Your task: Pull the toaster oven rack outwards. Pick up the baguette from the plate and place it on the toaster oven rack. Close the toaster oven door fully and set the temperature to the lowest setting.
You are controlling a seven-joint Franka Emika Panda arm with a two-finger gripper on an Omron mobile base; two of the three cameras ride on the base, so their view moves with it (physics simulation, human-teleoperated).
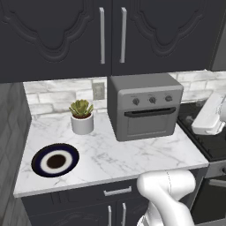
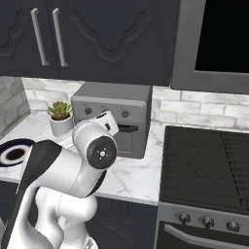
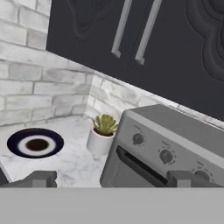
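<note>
One toaster oven (image 1: 145, 106), three knobs (image 1: 152, 99), one plate (image 1: 55, 160).

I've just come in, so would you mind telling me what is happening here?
The robot's gripper is open and holds nothing; it faces the toaster oven on the counter. The oven door is shut. The plate lies to the left of a potted plant, with no bread visible on it.

plate (image 1: 55, 161) left of potted plant (image 1: 81, 116), toaster oven (image 1: 145, 106) right
</note>
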